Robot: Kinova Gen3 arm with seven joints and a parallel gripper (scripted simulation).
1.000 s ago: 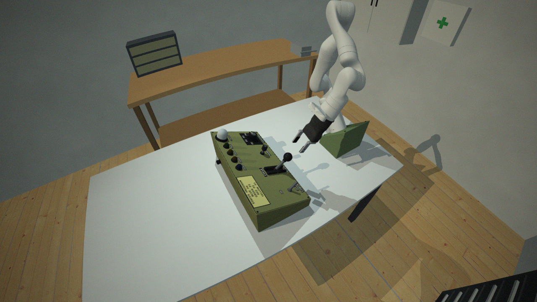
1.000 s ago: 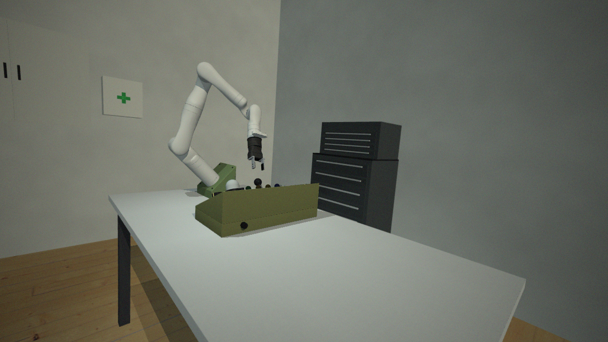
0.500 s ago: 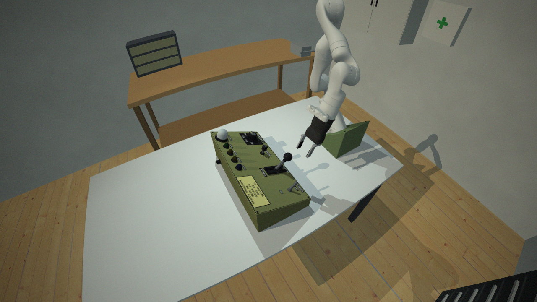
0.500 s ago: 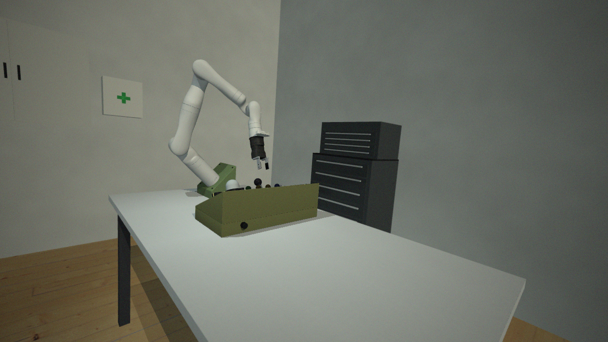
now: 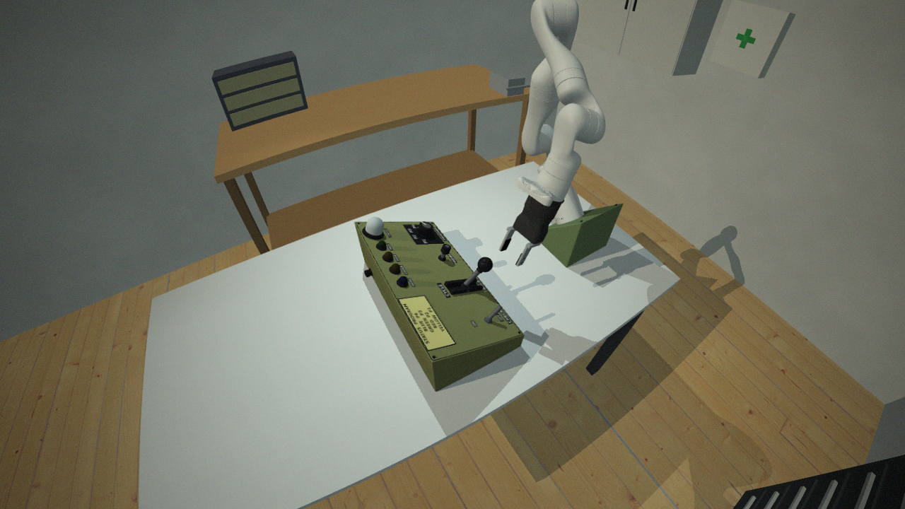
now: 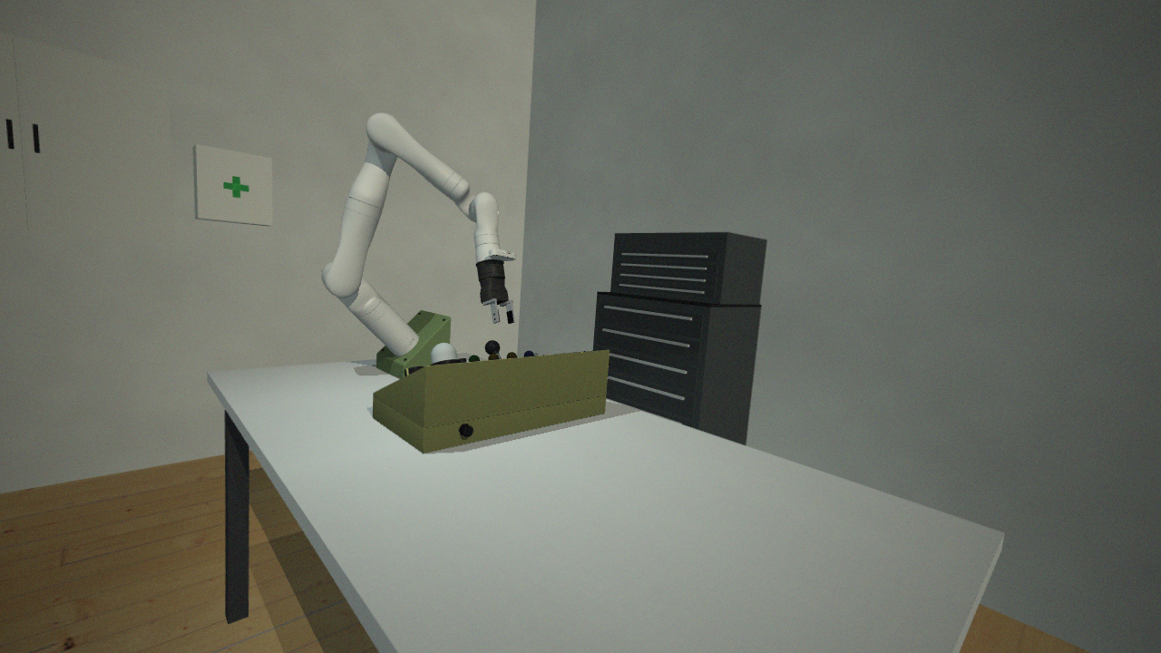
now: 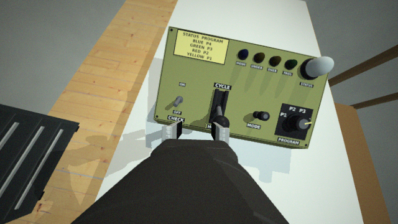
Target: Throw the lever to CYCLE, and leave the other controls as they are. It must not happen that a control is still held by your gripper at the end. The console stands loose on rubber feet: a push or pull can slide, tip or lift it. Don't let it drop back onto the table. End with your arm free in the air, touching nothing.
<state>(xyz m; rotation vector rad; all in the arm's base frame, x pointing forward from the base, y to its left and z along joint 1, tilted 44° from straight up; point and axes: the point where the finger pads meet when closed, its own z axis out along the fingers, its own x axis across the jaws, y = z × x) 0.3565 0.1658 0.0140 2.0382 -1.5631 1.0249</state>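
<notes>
Hovering above the lever (image 5: 479,271), the bent arm (image 5: 565,120) points spread, empty jaws downward.

A white table (image 5: 265,354) on dark legs stands on a plank floor (image 5: 683,405). Directly on it sit two things: the olive console (image 5: 471,354), lying at a slant across the middle with one end near the table's edge, and the arm's green base (image 5: 594,237) (wedge-shaped) near the far corner, well apart from the console.
</notes>
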